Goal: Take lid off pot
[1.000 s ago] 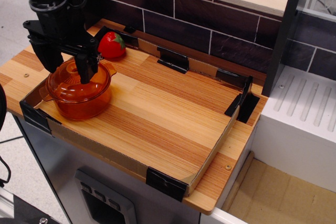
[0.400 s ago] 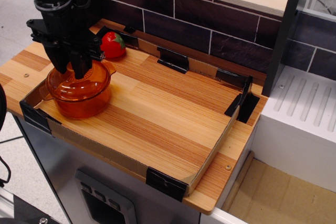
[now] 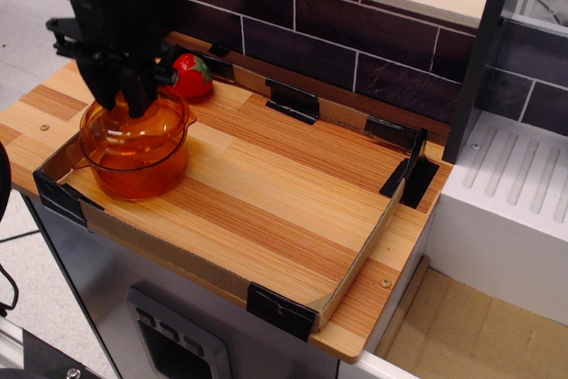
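Observation:
The translucent orange pot (image 3: 133, 175) stands at the left end of the wooden board. The domed orange lid (image 3: 146, 129) is over the pot's mouth, a little above the rim. My black gripper (image 3: 122, 99) comes down from above with its fingers closed at the lid's centre. The lid's knob is hidden between the fingers. The gripper body hides the back of the lid.
A red strawberry (image 3: 192, 75) lies just behind the pot, to its right. A low cardboard rim with black tape corners (image 3: 280, 308) runs around the board. A dark tiled wall (image 3: 355, 42) stands behind it. A white ribbed unit (image 3: 515, 201) stands to the right.
The gripper closed on the lid's centre and rose a little. The lid has come up with it, off the pot's rim. The pot has stayed in place.

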You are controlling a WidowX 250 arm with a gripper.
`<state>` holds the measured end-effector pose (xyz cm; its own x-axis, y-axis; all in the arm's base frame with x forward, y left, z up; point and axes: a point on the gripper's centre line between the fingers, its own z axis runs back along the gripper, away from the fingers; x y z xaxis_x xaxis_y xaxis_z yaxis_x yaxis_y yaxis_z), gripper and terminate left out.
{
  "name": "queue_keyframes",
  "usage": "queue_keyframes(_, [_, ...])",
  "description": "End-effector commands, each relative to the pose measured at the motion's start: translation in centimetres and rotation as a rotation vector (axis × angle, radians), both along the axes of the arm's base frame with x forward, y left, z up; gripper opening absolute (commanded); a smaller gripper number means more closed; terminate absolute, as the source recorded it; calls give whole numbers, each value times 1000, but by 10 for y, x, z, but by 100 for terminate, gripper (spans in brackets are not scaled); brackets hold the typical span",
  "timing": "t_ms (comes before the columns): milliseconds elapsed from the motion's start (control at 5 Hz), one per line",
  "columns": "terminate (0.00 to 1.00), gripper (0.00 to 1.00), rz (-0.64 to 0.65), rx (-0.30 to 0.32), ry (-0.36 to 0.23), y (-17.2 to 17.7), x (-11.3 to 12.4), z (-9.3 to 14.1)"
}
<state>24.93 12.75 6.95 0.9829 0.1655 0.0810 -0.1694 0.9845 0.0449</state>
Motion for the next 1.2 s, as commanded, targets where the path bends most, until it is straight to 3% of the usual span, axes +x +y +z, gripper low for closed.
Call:
queue_keyframes(0, [0, 0, 63, -37, -35, -30, 20, 66])
queue_keyframes(400, [0, 0, 106, -45, -11, -75, 47, 44])
queue_keyframes(600, [0, 0, 97, -26, -6, -94, 61, 16])
queue_keyframes(1000, [0, 0, 53, 3, -12, -122, 67, -26])
